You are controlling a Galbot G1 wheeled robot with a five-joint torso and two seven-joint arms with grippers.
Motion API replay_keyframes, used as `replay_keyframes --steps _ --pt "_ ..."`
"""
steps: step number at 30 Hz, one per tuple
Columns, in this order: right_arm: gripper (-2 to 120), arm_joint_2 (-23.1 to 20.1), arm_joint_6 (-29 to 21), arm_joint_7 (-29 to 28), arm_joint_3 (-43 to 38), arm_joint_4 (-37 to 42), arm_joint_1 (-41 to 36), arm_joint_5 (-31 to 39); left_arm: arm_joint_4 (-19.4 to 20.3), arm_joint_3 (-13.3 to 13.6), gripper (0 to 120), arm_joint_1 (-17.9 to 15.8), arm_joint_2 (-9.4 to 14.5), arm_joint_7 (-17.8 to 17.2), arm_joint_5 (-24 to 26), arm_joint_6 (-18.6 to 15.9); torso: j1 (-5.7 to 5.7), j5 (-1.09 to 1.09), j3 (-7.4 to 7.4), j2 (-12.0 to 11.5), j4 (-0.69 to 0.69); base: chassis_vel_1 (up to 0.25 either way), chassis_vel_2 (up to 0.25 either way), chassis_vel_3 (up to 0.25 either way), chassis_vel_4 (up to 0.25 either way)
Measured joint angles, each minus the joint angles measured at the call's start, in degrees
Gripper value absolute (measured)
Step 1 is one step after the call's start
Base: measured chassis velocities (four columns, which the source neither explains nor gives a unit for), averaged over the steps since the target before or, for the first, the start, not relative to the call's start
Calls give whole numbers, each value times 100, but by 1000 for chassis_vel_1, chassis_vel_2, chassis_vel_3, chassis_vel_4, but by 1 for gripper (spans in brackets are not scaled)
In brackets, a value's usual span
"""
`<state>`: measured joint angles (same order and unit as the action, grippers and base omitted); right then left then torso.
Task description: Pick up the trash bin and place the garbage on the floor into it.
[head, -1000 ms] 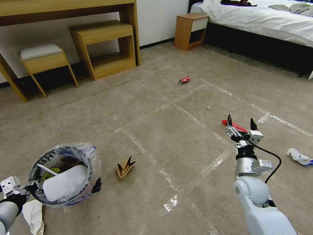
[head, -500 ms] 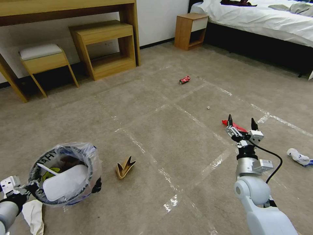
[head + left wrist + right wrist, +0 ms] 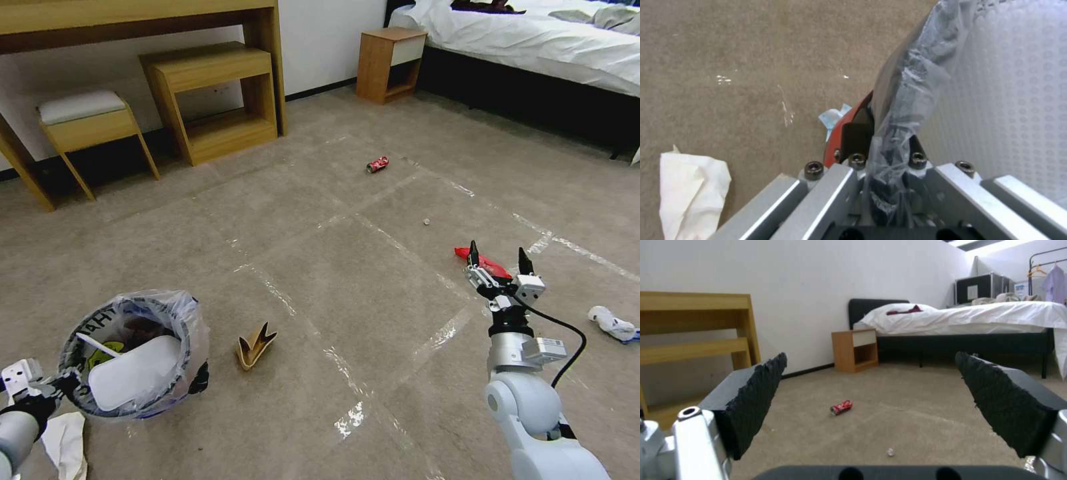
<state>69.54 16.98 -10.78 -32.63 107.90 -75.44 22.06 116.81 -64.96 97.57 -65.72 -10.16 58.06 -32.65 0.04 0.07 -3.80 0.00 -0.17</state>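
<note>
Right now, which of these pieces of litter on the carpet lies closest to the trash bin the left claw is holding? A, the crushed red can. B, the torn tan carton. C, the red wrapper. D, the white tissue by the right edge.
B: in the head view the torn tan carton lies just beside the trash bin held by the left claw, while the other three choices lie farther off.
</note>
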Motion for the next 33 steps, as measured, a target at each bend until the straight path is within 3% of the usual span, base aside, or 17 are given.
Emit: replay_keyframes --steps 33 --pt "99 45 -27 2 260 -215 261 -26 -78 3 1 -48 -22 12 -11 10 0 0 0 0 0 0 0 0 0"
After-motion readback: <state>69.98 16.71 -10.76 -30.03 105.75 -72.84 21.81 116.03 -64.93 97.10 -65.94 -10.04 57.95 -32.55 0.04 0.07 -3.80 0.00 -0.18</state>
